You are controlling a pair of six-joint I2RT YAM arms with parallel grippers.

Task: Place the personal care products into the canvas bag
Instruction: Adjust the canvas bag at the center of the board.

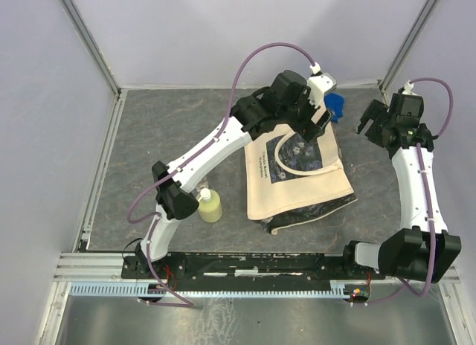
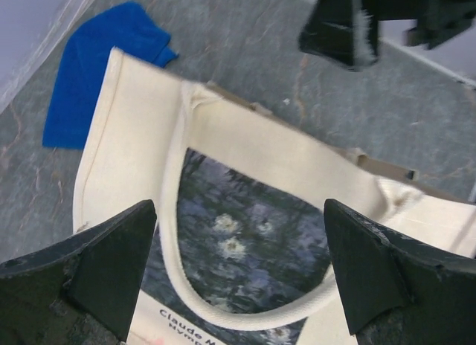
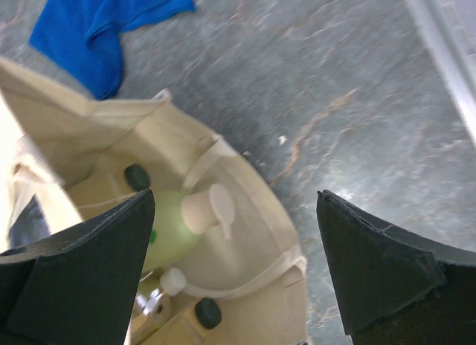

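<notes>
- Top view: the canvas bag point(image 1: 297, 183) lies flat near the middle of the table point(image 1: 156, 129). Its mouth faces the right side and its printed panel point(image 1: 301, 155) faces up.
- The left gripper point(image 1: 318, 120) hangs over the bag's far end with its jaws spread and nothing between them.
- The right gripper point(image 1: 374, 126) stands just right of the bag's mouth, likewise spread and empty.
- One yellow-green bottle point(image 1: 210, 205) stands upright on the table, left of the bag and apart from it, close beside the left arm.
- A blue cloth point(image 1: 336, 105) lies just beyond the bag's far corner.
- Left wrist view: wide-apart fingers point(image 2: 97, 271) frame the panel, with a strap handle point(image 2: 175, 226) curving over it. Nothing is gripped.
- Right wrist view: spread fingers point(image 3: 82, 263) look down into the bag's open mouth.
- Inside the bag lie a green pump bottle point(image 3: 175, 230) with a pale cap and two black caps point(image 3: 136, 176). There also appears to be a silvery item point(image 3: 152, 304), too blurred to confirm.
</notes>
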